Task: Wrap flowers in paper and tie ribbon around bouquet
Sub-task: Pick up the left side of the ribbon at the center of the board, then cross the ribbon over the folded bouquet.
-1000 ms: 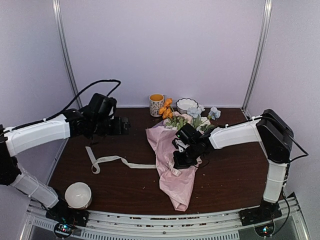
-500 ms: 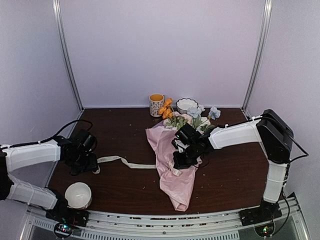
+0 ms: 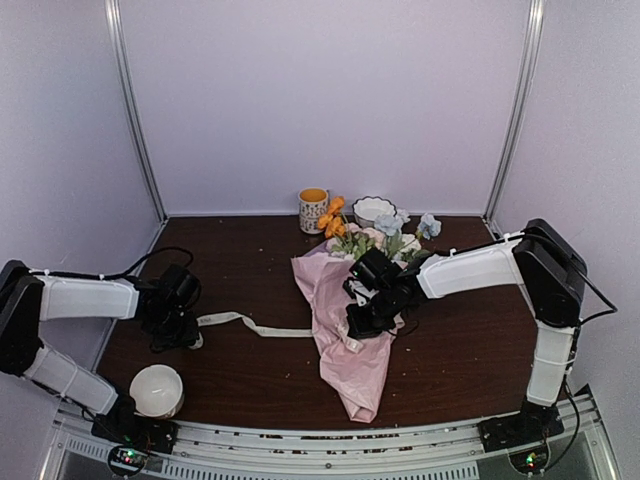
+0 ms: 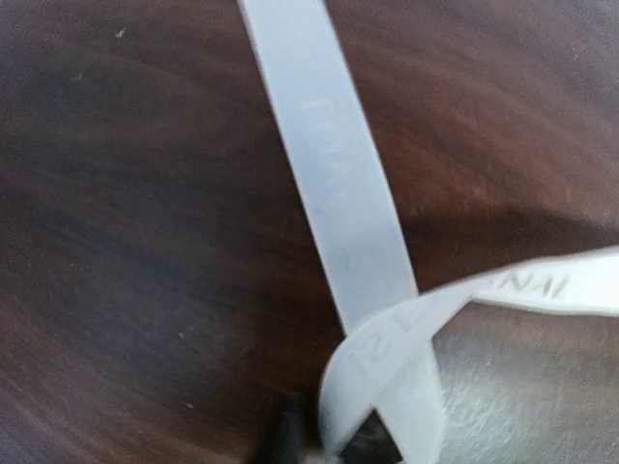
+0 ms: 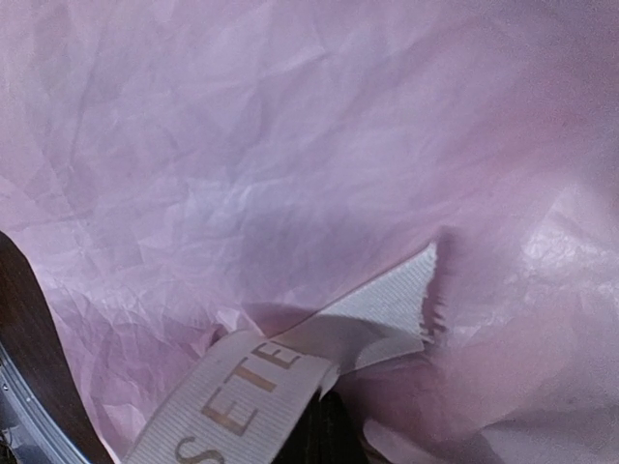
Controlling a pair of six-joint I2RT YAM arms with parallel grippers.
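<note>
Left hand (image 3: 185, 337) at ribbon (image 4: 348, 213) – right hand (image 3: 358, 325) closed.

The paper (image 3: 352, 340) is pink and crinkled, shading to pale lilac in the right wrist view; the ribbon (image 3: 255, 326) is cream-beige, finely ribbed, printed with capital letters that show golden brown in the right wrist view; the flowers (image 3: 385, 238) mix orange, pale blue and white blooms with green leaves; the table (image 3: 250, 270) is dark reddish-brown wood grain; the mug (image 3: 313, 210) is yellow inside, pale and patterned outside; the far bowl (image 3: 372, 208) is white with a dark-patterned rim; the near bowl (image 3: 157, 390) is plain white; the walls (image 3: 320, 100) are pale lilac.
</note>
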